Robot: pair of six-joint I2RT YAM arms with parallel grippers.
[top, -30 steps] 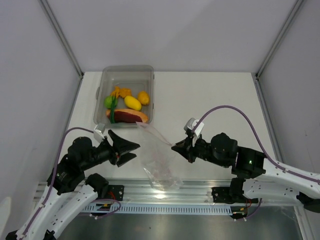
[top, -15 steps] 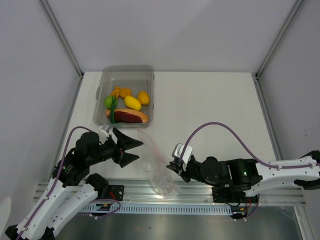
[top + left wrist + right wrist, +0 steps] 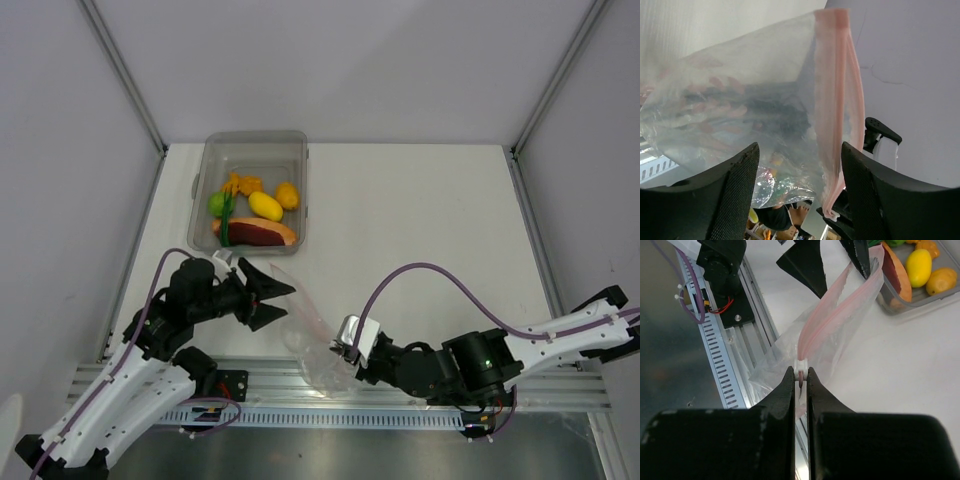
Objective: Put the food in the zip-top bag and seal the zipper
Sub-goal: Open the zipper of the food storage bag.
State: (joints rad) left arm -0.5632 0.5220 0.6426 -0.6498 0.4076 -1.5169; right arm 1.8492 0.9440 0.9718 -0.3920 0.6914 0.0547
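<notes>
The zip-top bag [image 3: 312, 330] hangs crinkled and transparent near the table's front edge, with no food showing inside it. My right gripper [image 3: 347, 352] is shut on the near end of the pink zipper [image 3: 835, 315], at its white slider [image 3: 800, 365]. My left gripper [image 3: 272, 298] is open, and its fingers [image 3: 735, 190] straddle the bag's far end, where the zipper [image 3: 837, 100] runs close to the right finger. The food lies in the bin: lemon [image 3: 265, 206], orange fruit [image 3: 288, 195], lime [image 3: 216, 203], green stalk [image 3: 227, 228], orange cluster [image 3: 241, 184] and dark-red slice [image 3: 256, 232].
The rigid clear grey bin [image 3: 252, 142] stands at the back left of the white table, just beyond the bag. A slotted aluminium rail [image 3: 300, 395] runs along the near edge under both arms. Grey walls close in the left, right and back.
My right gripper has drawn the bag's zipper end down and left toward the near rail. The left gripper has moved right, up to the bag's far end, with its jaws a little narrower.
</notes>
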